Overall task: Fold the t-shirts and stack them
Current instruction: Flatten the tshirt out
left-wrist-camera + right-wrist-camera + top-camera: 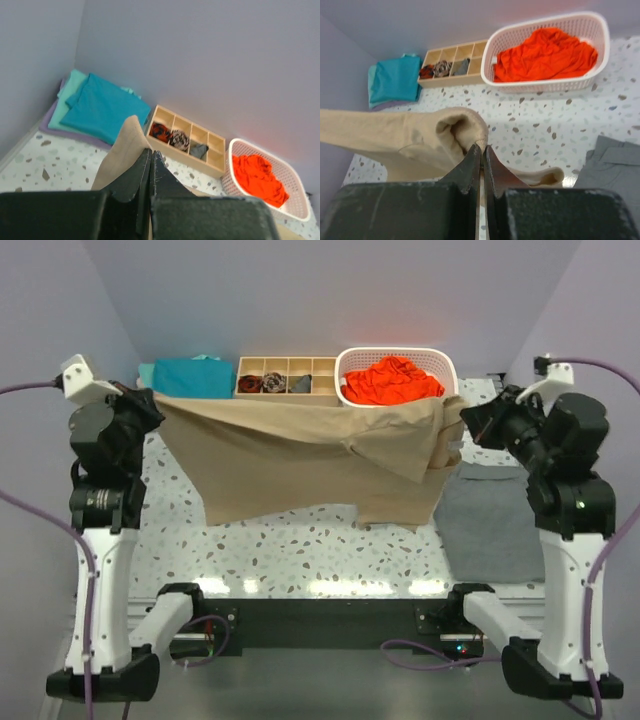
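A tan t-shirt [300, 460] hangs stretched in the air between both arms, its lower edge draping toward the table. My left gripper [150, 400] is shut on its left corner, and the tan t-shirt [122, 150] rises beside the black fingers [135, 175]. My right gripper [468, 418] is shut on the right corner, where the tan t-shirt [420, 137] bunches at the fingertips [472, 162]. Folded teal t-shirts [190, 377] lie at the back left. An orange-red t-shirt [392, 380] fills the white basket [445, 365].
A wooden divider box [288, 377] with rolled socks stands at the back middle, between the teal pile and the basket. A flat dark grey cloth [490, 520] lies on the speckled table [300, 550] at the right, under my right arm.
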Motion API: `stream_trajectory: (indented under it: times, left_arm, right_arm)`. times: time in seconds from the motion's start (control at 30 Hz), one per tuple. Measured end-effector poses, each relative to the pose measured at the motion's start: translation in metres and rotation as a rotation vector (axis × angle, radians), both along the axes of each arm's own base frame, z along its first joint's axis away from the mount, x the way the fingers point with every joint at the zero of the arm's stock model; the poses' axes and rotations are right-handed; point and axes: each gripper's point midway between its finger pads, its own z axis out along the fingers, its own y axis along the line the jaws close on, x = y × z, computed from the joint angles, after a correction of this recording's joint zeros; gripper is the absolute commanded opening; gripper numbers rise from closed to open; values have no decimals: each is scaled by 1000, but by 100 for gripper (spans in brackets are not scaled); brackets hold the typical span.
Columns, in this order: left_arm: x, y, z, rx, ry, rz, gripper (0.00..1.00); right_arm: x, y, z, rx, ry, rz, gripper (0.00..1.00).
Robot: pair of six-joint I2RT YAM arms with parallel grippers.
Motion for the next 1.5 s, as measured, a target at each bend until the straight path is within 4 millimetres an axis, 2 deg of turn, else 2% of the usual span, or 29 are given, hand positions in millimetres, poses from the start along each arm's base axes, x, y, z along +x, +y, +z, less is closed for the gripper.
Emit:
stream_trajectory:
  times: [0.2,0.3,0.4,0.53,0.63,0.73,0.9,1.03,1.1,1.2,1.4,1.5]
  left_arm:
    - [-84,13,103,69,-244,80,0]
    - [-121,24,127,88,-321,150,0]
    - [-139,32,141,108,-345,196,0]
    - [-147,34,142,129,-317,208,0]
    - [-156,34,144,144,-302,209,0]
    - [-172,31,159,148,-324,191,0]
    - [-209,26,193,130,-420,148,0]
    - [-227,27,202,97,-450,118,0]
    - [-226,28,197,86,-434,110,0]
    - [-211,26,177,89,-367,109,0]
    - [-151,13,111,128,-146,86,0]
    - [-113,5,70,148,-27,75,0]
  right_arm:
    - [-71,-19,80,-66,-228,-91,0]
    - [-100,-29,104,-88,-322,-141,0]
    - [-111,-34,105,-102,-326,-163,0]
    - [-112,-35,100,-115,-287,-167,0]
    - [-118,-35,107,-117,-293,-164,0]
    - [-131,-34,117,-114,-322,-163,0]
    - [-168,-34,150,-105,-433,-168,0]
    - [-192,-30,165,-96,-506,-145,0]
    - [-190,-27,159,-92,-494,-129,0]
    - [-171,-21,132,-79,-414,-95,0]
    - [-102,-14,47,-53,-137,-59,0]
    - [-75,-14,15,-49,-53,-62,0]
